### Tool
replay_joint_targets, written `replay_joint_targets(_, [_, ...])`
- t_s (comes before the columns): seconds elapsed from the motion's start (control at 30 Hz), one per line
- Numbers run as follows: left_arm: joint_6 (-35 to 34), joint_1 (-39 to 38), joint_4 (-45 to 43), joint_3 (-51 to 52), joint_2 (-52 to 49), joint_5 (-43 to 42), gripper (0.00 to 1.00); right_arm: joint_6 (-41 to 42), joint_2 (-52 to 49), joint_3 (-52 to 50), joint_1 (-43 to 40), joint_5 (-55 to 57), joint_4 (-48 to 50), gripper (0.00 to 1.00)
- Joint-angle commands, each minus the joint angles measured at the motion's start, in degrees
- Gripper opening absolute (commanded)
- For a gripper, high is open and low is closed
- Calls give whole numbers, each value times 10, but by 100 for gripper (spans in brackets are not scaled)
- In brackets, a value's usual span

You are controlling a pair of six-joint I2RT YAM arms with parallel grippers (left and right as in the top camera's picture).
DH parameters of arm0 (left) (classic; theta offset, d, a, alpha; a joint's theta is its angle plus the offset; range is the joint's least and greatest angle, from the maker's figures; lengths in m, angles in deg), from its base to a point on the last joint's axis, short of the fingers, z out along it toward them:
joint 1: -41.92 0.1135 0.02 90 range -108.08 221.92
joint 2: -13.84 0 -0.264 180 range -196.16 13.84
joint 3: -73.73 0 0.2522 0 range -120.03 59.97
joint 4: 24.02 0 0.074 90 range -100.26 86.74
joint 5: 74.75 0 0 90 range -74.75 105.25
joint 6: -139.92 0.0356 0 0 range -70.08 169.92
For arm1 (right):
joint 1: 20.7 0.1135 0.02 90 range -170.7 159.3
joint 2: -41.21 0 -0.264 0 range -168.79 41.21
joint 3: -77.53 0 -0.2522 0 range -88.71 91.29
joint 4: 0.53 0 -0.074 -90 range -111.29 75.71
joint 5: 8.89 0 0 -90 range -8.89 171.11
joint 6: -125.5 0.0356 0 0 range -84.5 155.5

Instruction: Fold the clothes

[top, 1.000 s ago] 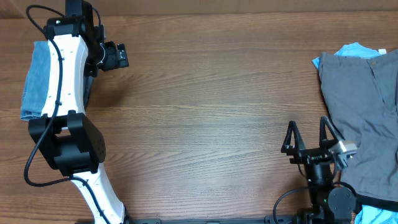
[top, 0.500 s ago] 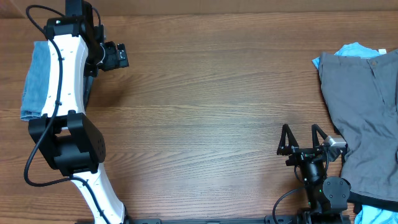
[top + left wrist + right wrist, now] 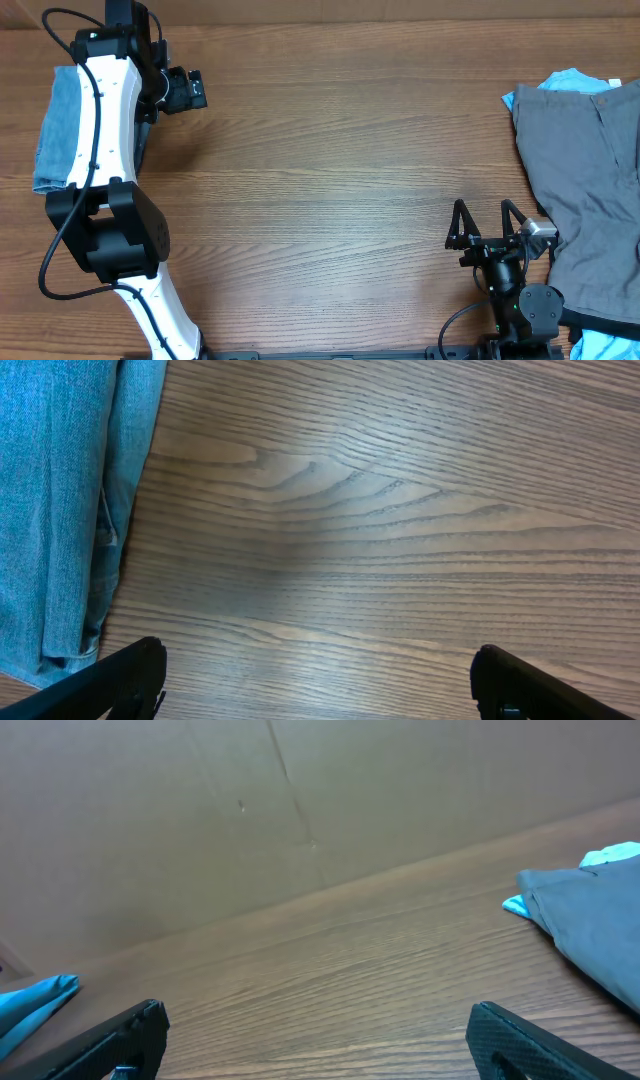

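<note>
Right gripper (image 3: 483,215): nearest the base, over bare wood just left of the grey trousers. Its fingers are spread wide and hold nothing. In the right wrist view the black fingertips (image 3: 120,1035) sit at the bottom corners.
Table (image 3: 330,190): brown wood with the grain running left to right. It carries all the garments.
Grey trousers (image 3: 585,190): laid flat at the right edge and running out of frame. The long axis runs near to far, and the left edge is close beside the right gripper.
Bright-blue garment (image 3: 565,80): lies under the grey trousers. It shows past their far-left corner and again as a strip at the near-right corner.
Jeans (image 3: 58,130): a folded light-blue denim stack at the table's far-left edge, well apart from the other clothes. The long axis runs near to far. The folds hide which end is the waist. The left wrist view shows the layered fold edges (image 3: 60,510) along the stack's right side.
Left arm (image 3: 100,120): its white link crosses above the jeans and hides their right side from overhead.
Left gripper (image 3: 318,685): over bare wood just right of the jeans. Its fingers are wide apart and it carries nothing.
Backdrop (image 3: 300,810): a plain brown panel rising behind the table's far edge, seen from the right wrist.
</note>
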Motion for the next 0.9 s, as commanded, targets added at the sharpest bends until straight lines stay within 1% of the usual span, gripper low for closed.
replay_joint_targets(0.0, [-2, 3, 0, -9, 10, -6, 100, -1, 5, -6, -4, 9, 4, 100])
replay_joint_targets(0.5, [-2, 3, 0, -9, 10, -6, 100, -2, 5, -6, -4, 18, 4, 100])
replay_joint_targets(0.53, [-2, 3, 0, -9, 10, -6, 100, -11, 5, -6, -4, 45, 2, 100])
replay_joint_targets(0.6, [-2, 3, 0, -9, 10, -6, 100, -80, 3, -6, -4, 43, 2, 100])
replay_joint_targets(0.67, [-2, 3, 0, -9, 10, -6, 100, -110, 2, -6, -4, 44, 2, 100])
replay_joint_targets(0.87, [-2, 3, 0, -9, 10, -6, 100, -120, 2, -6, -4, 43, 2, 100])
